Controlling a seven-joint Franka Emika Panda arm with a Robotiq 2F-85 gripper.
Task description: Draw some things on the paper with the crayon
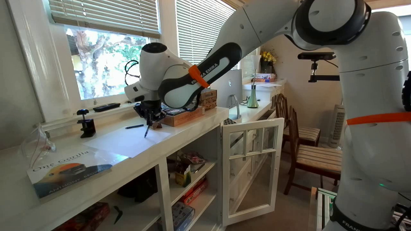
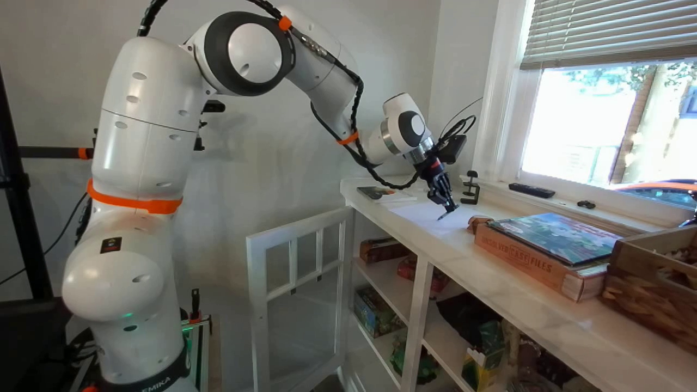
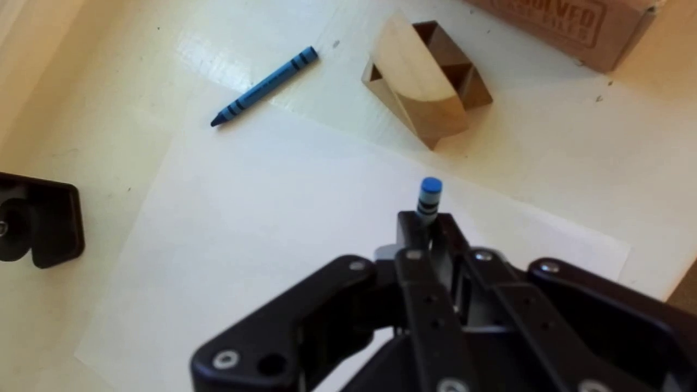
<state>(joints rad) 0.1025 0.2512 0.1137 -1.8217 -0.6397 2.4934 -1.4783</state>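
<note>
A blue crayon (image 3: 430, 195) is held between the fingertips of my gripper (image 3: 430, 226), its flat blue end showing above them in the wrist view. In an exterior view the held crayon (image 1: 147, 132) slants down from the shut gripper (image 1: 149, 120) over the white paper (image 1: 125, 141). It also shows in an exterior view as a short tip (image 2: 442, 215) below the gripper (image 2: 451, 207). I cannot tell whether the tip touches the paper. The paper (image 3: 228, 228) looks plain white; the gripper hides part of it. Another blue crayon (image 3: 265, 86) lies at the paper's far corner, mostly on the counter.
A small wooden block (image 3: 405, 65) stands just past the paper's edge. A cardboard box (image 2: 533, 256) lies beyond it. A black clamp (image 1: 86, 125) stands on the opposite side. A book (image 1: 70, 175) and a plastic bag (image 1: 39, 146) lie by the paper. The counter's front edge is close.
</note>
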